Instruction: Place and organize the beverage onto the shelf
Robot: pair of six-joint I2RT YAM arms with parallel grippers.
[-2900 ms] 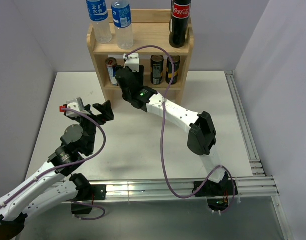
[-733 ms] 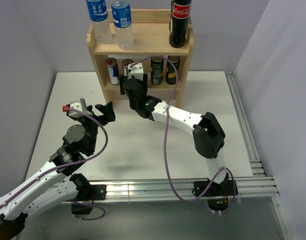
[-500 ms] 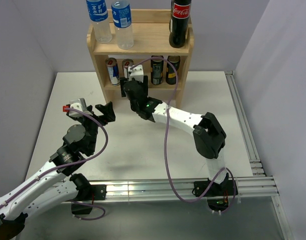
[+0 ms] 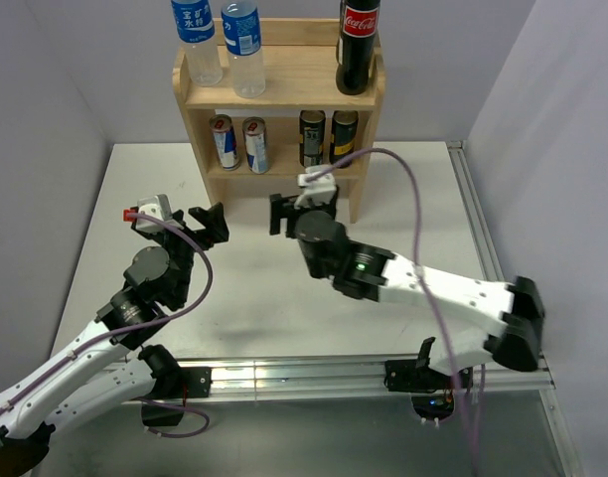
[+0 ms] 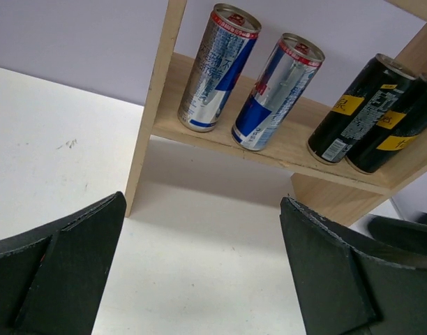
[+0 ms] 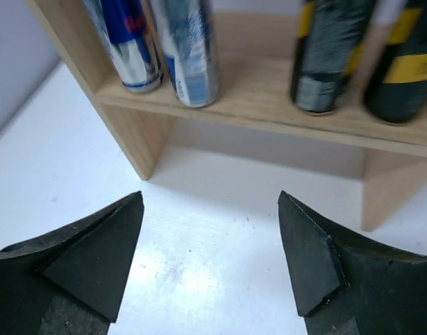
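The pale wood shelf stands at the table's back. Its top board holds two water bottles and a cola bottle. Its lower tier holds two blue-silver cans and two black cans, all upright. My right gripper is open and empty just in front of the shelf; its wrist view faces the cans. My left gripper is open and empty, left of the shelf; its wrist view shows the cans.
Metal rails run along the table's right edge and front edge. Grey walls close in on the left, back and right. A purple cable loops over the right arm.
My right gripper has drawn back from the lower tier toward the table's middle, open and empty; the second blue-silver can now stands uncovered beside the first. The left arm has not moved.
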